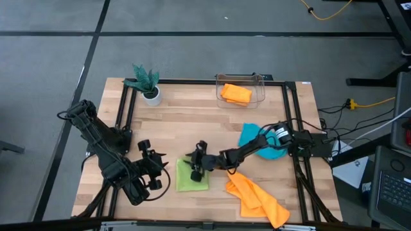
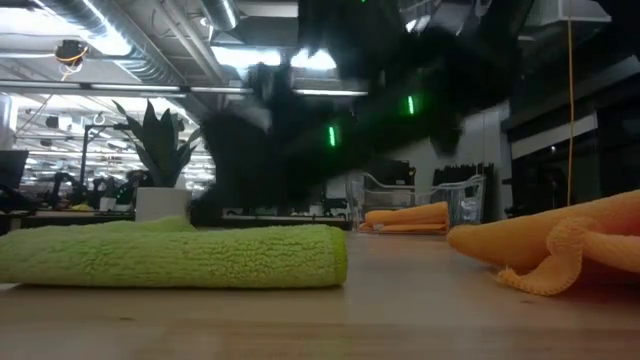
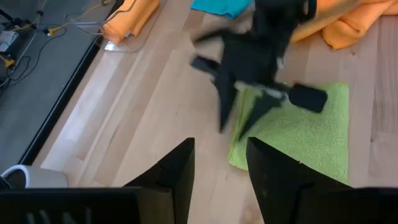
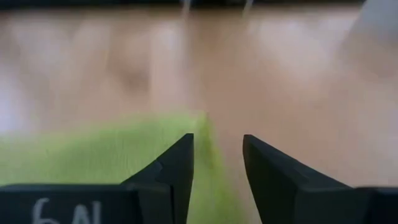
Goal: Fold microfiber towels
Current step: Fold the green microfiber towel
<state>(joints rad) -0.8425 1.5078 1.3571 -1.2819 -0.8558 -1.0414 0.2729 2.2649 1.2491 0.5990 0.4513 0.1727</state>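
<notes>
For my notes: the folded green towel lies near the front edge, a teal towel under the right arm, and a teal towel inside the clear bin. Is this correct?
Not quite. The towel inside the clear bin is orange, not teal, as the high view shows. The folded green towel near the front edge and the teal towel under the right arm are as you wrote.

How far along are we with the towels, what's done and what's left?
Done: one orange towel lies folded in the clear bin. In hand: the lime green towel looks folded; the right gripper is open over it, holding nothing, and the left gripper waits open beside it. Left: the crumpled orange towel and the teal-blue towel under the right arm.
</notes>
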